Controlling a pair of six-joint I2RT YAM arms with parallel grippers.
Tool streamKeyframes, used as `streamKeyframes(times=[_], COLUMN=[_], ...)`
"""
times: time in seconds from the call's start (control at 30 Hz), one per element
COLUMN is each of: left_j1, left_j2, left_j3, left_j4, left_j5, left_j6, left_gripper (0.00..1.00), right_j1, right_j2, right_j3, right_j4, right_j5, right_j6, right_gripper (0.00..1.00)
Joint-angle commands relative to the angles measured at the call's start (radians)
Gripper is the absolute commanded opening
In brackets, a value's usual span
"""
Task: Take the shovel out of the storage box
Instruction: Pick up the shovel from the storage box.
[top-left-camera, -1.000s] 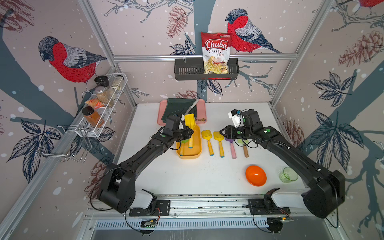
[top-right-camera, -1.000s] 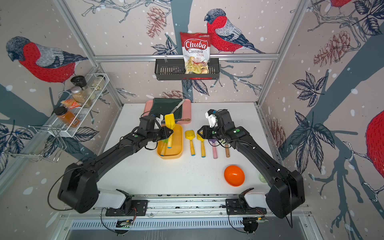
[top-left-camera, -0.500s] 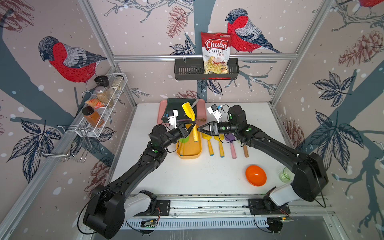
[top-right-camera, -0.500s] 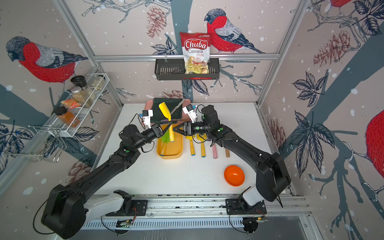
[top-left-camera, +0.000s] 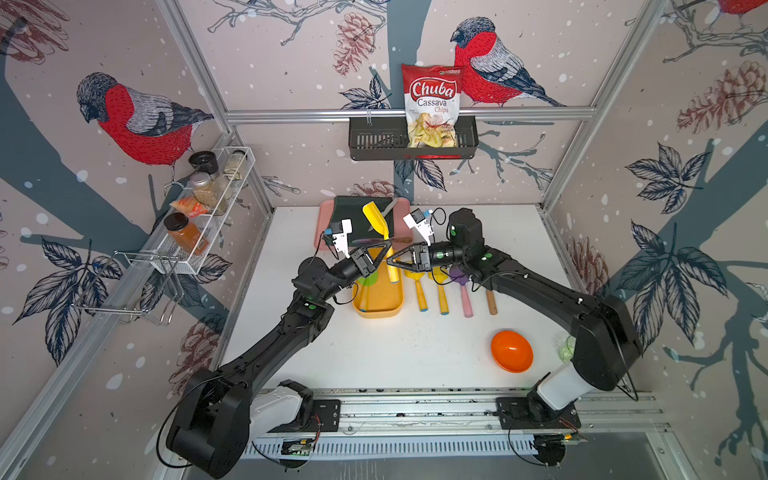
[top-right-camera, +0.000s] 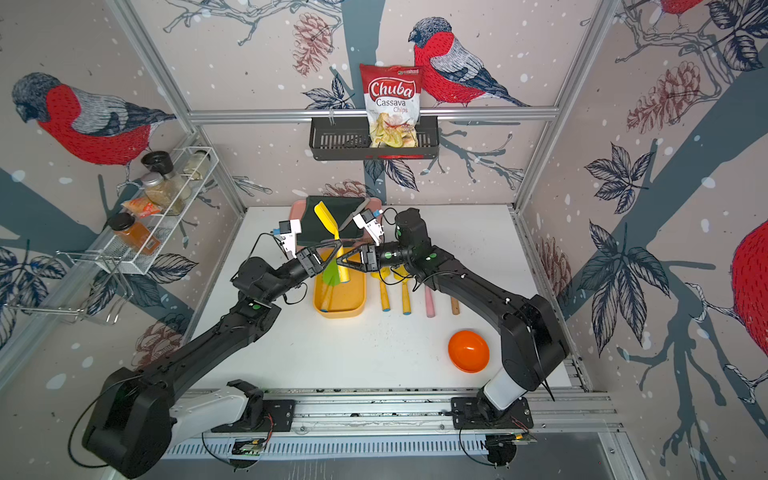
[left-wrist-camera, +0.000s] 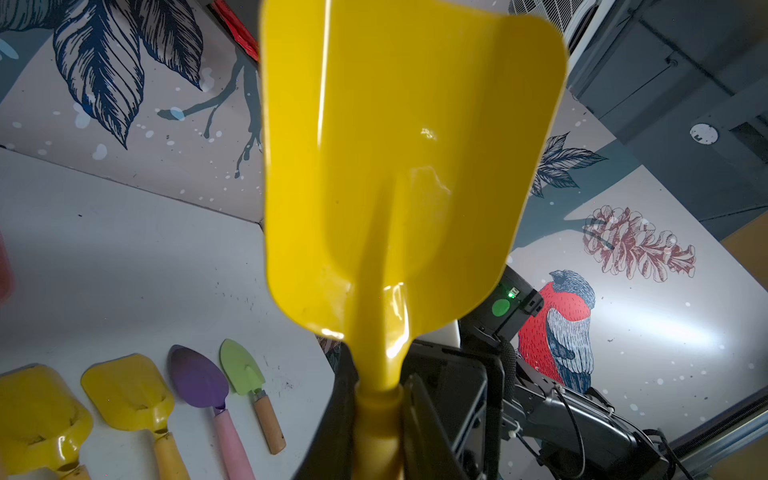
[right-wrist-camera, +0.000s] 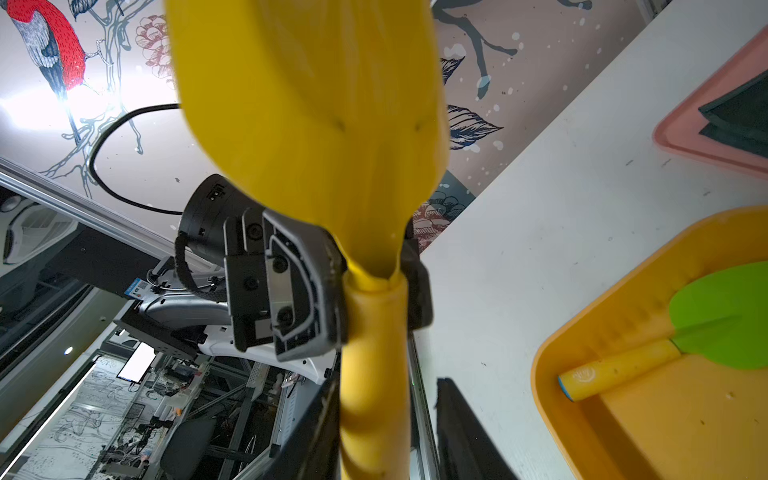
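Note:
The yellow shovel (top-left-camera: 376, 218) hangs in the air above the far end of the storage box (top-left-camera: 376, 311), blade up and leaning toward the back wall. My left gripper (top-left-camera: 387, 250) is shut on the shovel (left-wrist-camera: 395, 166) where handle meets blade (left-wrist-camera: 380, 415). From the opposite side my right gripper (top-left-camera: 391, 260) straddles the handle just below. In the right wrist view my right gripper (right-wrist-camera: 386, 386) is open, with one finger against the handle and a gap at the other. A green shovel (right-wrist-camera: 723, 316) lies inside the storage box (top-right-camera: 338, 314). Both top views show this.
Right of the box lie two yellow shovels (top-left-camera: 417, 284) (top-left-camera: 440, 289), a purple one with a pink handle (top-left-camera: 462, 284) and one with a wooden handle (top-left-camera: 491, 300). An orange bowl (top-left-camera: 511, 351) sits front right. A pink tray (top-left-camera: 325, 218) with a dark cloth stands behind.
My left gripper has lifted the yellow shovel up from the box and tilted it. My right arm has swung left to the handle, and its jaws have narrowed around it.

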Motion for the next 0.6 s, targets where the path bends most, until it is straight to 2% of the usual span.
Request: streamKeyframes(times=[0.0,0.17,0.43,0.57], left_j1=[0.004,0.004,0.004,0.004], left_j2=[0.011,0.024,0.026,0.028], left_j3=[-0.005,-0.003,-0.022,-0.023], left_j4=[0.142,0.167,0.186,0.191], left_j5=[0.027,0.045,0.04,0.043], left_j6=[-0.03,-0.032,-0.035,-0.037], left_gripper=[0.0,0.0,0.0,0.0], right_j1=[0.005,0.011,0.021,0.021], right_j2=[0.014,0.03,0.042,0.052], right_j3=[0.012,0.019,0.025,0.024], right_j4=[0.031,0.052,0.085,0.114], right_j5=[-0.039,-0.066,-0.084,-0.099], right_j6=[0.003,0.018,0.035,0.061], right_gripper=[0.32,0.24,0.29,0.19])
